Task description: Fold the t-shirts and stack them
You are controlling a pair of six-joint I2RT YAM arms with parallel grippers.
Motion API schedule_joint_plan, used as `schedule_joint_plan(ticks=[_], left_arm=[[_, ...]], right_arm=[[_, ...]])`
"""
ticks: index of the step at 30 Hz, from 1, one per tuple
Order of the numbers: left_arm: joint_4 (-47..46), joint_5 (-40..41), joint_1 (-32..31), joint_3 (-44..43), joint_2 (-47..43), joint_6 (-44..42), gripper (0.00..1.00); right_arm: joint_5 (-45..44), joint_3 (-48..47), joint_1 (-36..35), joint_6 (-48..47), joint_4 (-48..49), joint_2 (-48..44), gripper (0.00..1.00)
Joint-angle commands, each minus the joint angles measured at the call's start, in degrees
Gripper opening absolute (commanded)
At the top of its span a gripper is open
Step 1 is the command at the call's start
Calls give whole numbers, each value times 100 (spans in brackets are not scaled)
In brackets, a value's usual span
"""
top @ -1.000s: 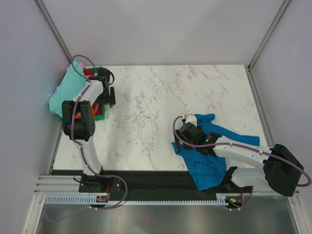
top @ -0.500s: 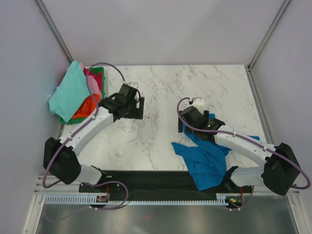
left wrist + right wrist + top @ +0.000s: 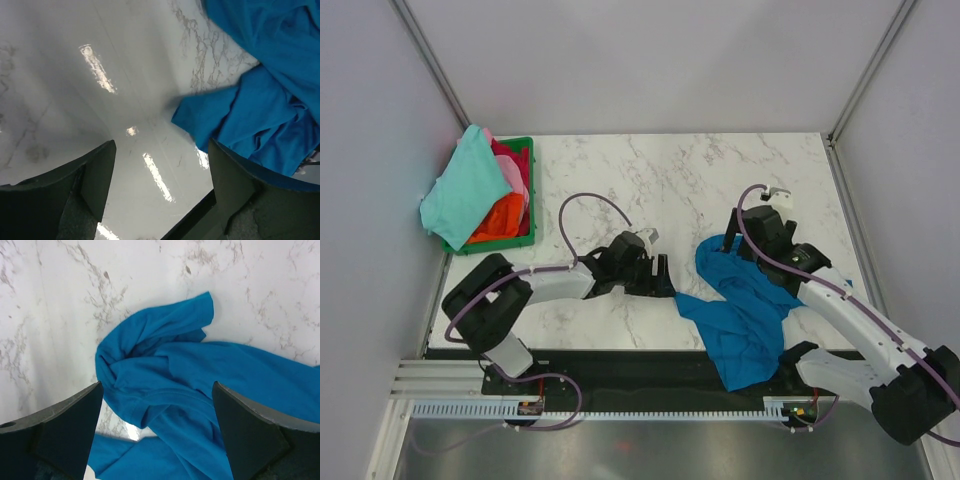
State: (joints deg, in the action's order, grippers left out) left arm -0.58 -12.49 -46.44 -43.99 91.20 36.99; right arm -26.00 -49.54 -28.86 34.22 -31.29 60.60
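Observation:
The bright blue t-shirt (image 3: pixel 745 315) lies crumpled at the front right of the table, its lower part hanging over the near edge. My left gripper (image 3: pixel 662 276) is open and empty, low over the table just left of the shirt's left corner (image 3: pixel 210 117). My right gripper (image 3: pixel 736 247) is open and empty above the shirt's bunched far end (image 3: pixel 165 365). The mint-green t-shirt (image 3: pixel 460 190), pink t-shirt (image 3: pixel 513 178), orange-red t-shirt (image 3: pixel 498 215) and magenta t-shirt (image 3: pixel 508 152) are piled in the basket.
The green plastic basket (image 3: pixel 524 232) stands at the table's back left corner. The black strip of the near edge (image 3: pixel 620 360) runs under the hanging shirt. White marble table (image 3: pixel 650 180) lies between the arms and the back wall.
My left arm has swung from the basket across to the shirt's left corner. My right gripper has moved back and to the right, and the shirt's far end has bunched up.

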Motion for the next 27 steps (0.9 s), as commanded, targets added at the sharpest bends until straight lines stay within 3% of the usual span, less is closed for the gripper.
schedule_joint_plan(ticks=[1, 7, 14, 17, 18, 23, 27], left_arm=[[-1409, -464, -32, 259, 231, 747, 81], [-1682, -579, -190, 364, 618, 994, 69], [-2341, -869, -375, 400, 1154, 1302, 47], [-2350, -808, -375, 391, 1085, 1284, 7], [-2324, -755, -375, 434, 989, 1284, 2], [-1246, -106, -384, 513, 67, 1048, 2], [-1190, 27, -384, 803, -58, 968, 2]], right_arm=[[288, 295, 3, -73, -114, -83, 98], [315, 445, 3, -73, -114, -110, 98], [402, 436, 3, -99, 17, 109, 98], [613, 463, 3, -135, 149, 250, 98], [674, 471, -5, -143, 184, 303, 98], [1438, 278, -23, -284, 369, 829, 95], [1589, 383, -146, -240, 553, 1067, 91]])
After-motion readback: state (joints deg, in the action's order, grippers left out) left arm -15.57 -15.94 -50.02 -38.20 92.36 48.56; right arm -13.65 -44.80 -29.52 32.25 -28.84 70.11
